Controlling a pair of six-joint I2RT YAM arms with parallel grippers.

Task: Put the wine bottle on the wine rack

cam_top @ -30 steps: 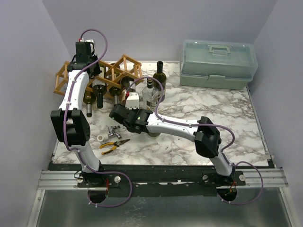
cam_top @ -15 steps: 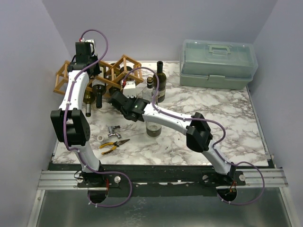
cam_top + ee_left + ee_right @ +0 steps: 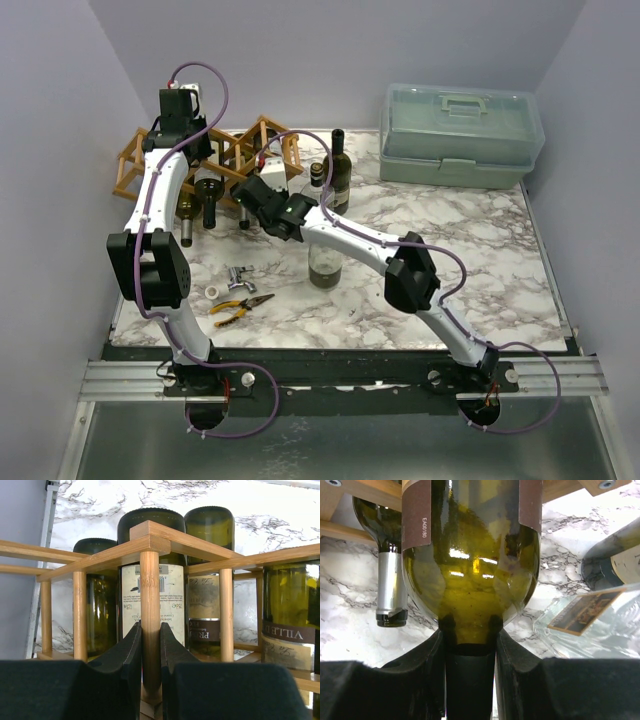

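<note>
The wine rack (image 3: 135, 165), a light wooden lattice, stands at the back left with several bottles lying in it. My left gripper (image 3: 150, 647) is shut on one upright stick of the wine rack (image 3: 150, 580), in front of the bottle bases. My right gripper (image 3: 470, 672) is shut on the neck of an olive-green wine bottle (image 3: 470, 570) with a brown label. The bottle's body reaches back between the rack's wooden bars. In the top view my right gripper (image 3: 257, 192) is at the rack's right front.
A dark bottle (image 3: 338, 172) and a clear glass bottle (image 3: 590, 617) stand right of the rack. Pliers, a metal fitting (image 3: 238, 275) and a white cap (image 3: 214, 292) lie in front. A translucent toolbox (image 3: 460, 135) sits back right.
My right arm has carried the wine bottle farther back into the rack. The left gripper has stayed on the rack.
</note>
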